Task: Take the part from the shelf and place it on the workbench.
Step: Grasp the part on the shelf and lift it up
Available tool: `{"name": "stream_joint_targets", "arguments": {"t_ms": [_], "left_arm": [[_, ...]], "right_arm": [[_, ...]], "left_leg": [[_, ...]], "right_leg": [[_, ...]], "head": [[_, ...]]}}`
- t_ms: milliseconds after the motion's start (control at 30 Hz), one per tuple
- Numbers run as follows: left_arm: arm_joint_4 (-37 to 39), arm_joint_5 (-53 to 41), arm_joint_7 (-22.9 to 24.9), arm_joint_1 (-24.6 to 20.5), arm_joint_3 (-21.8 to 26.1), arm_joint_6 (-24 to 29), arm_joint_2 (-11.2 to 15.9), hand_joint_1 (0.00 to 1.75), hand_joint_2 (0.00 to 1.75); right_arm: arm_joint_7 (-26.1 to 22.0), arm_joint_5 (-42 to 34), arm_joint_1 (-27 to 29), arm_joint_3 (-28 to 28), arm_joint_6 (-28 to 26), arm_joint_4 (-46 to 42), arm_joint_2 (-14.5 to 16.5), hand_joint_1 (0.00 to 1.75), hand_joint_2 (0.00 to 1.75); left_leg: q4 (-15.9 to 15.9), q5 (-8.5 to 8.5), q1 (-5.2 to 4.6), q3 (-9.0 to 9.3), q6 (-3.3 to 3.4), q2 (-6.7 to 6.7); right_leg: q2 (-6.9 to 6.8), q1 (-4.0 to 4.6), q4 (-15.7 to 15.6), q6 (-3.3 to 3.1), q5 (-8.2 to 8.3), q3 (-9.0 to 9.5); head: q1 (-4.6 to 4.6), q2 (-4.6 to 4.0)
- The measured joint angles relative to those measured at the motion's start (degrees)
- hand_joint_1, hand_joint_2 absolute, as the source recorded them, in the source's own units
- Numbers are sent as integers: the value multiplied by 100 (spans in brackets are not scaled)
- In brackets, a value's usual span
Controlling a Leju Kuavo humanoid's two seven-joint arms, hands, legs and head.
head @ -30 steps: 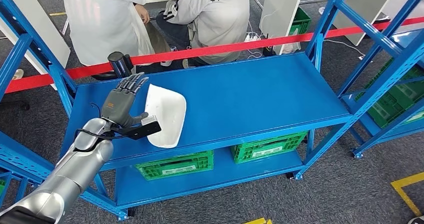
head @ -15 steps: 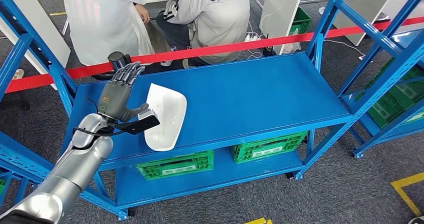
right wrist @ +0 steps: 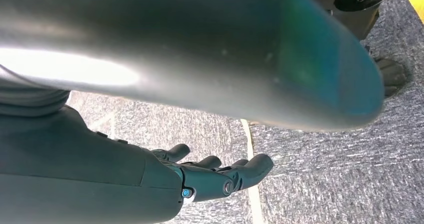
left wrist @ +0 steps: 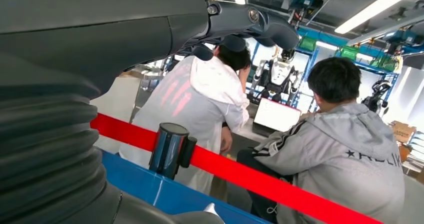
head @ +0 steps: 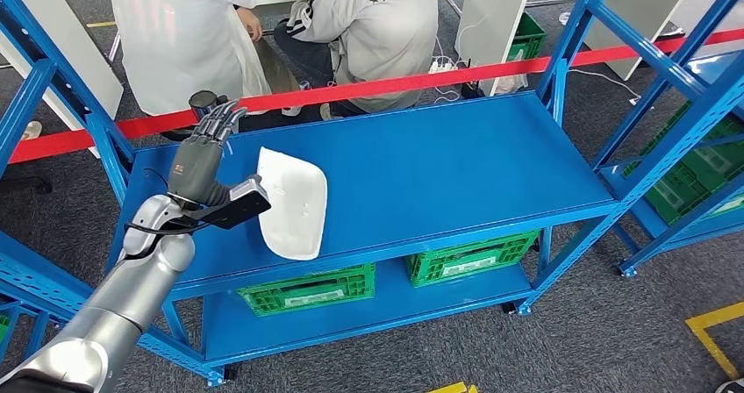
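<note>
At the lower left of the head view the silver left arm rises from the bottom corner; its left hand sits left of centre, fingers stretched straight and together toward the red barrier tape, thumb out to the side, nothing in its grasp. Just right of it the white part lies on the blue shelf top near the front edge, at centre-left of the frame; the hand stands beside it, and whether the thumb or the black wrist block touches the part's left rim cannot be told from here.

The part still lies on the blue shelf, so I judge the picking up yet to be done; to do it well, the hand should take hold of the part's left edge without dragging the rim, since the part sits near the front lip and a sideways nudge could tip it off; the straight fingers must also stay clear of the tape and the dark post just beyond them.

Two seated people occupy the top of the frame, cut off by its edge; green crates sit on the lower level. In the right wrist view the right hand hangs over grey carpet, fingers loosely apart, holding nothing; the part's underside is hidden.
</note>
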Motion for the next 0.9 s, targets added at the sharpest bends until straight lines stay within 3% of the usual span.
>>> {"name": "stream_joint_targets", "arguments": {"t_ms": [267,400,900], "left_arm": [[-260,216,-151,127,19,75,30,0,175],[-462,308,-136,231,51,149,55,0,0],[-924,405,-147,474,63,208,285,0,0]], "right_arm": [[-79,75,3,-61,44,1,0,0,0],[-69,100,3,-67,48,1,0,0,0],[-90,178,2,-69,50,1,0,0,0]], "left_leg": [[0,0,0,-1,0,0],[0,0,0,-2,0,-1],[0,0,0,-6,0,-1]], "right_leg": [[0,0,0,0,0,0],[0,0,0,0,0,-1],[0,0,0,0,-1,-2]], "head": [[0,0],[0,0],[0,0]]}}
